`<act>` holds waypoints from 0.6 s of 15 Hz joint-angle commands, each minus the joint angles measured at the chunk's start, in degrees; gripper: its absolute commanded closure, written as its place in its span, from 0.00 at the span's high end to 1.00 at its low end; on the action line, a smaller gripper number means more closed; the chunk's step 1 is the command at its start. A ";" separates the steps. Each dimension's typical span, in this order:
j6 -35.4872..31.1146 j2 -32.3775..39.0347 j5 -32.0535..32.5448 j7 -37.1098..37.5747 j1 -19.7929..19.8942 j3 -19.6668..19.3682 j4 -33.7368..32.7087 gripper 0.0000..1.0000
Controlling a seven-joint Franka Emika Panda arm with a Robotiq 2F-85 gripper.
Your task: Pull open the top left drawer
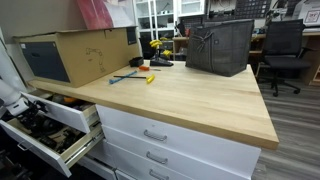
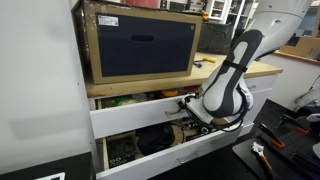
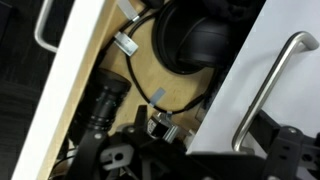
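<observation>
The top left drawer (image 2: 140,120) stands partly pulled out under the wooden bench top, white-fronted, with colourful small items (image 2: 135,98) inside. It also shows in an exterior view as a white panel (image 1: 68,110) at the left. My gripper (image 2: 190,108) hangs near the middle of this drawer's front. In the wrist view my gripper (image 3: 195,160) is open. Its black fingers (image 3: 105,158) stand wide apart in front of a white drawer front (image 3: 235,70), close to the lower end of that front's silver bar handle (image 3: 268,90). Nothing is clamped.
Below, a second drawer (image 2: 150,150) is out further, full of dark tools and cables (image 3: 190,40). A cardboard box (image 2: 140,42) sits on the bench top (image 1: 180,100), with a dark bin (image 1: 218,47) further along. Closed white drawers with bar handles (image 1: 155,135) fill the bench's other side.
</observation>
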State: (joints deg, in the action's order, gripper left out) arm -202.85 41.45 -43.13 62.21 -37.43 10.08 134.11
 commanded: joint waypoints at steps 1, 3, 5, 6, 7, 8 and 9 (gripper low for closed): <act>-0.06 -7.28 -2.89 -2.19 -11.90 -3.13 8.10 1.00; -0.06 -7.00 -4.67 -4.04 -17.97 -7.38 8.35 1.00; 0.19 -7.06 -5.96 -6.82 -23.92 -11.75 8.93 1.00; 0.71 -7.16 -6.25 -8.55 -26.83 -14.24 9.25 1.00; 1.42 -6.93 -6.49 -10.52 -29.70 -16.99 9.13 1.00; 2.24 -6.58 -5.96 -12.29 -32.36 -19.87 8.89 1.00; 2.87 -6.17 -5.22 -14.16 -34.59 -22.58 8.29 1.00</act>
State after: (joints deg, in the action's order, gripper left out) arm -199.96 37.69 -48.56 53.62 -65.87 -6.87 142.45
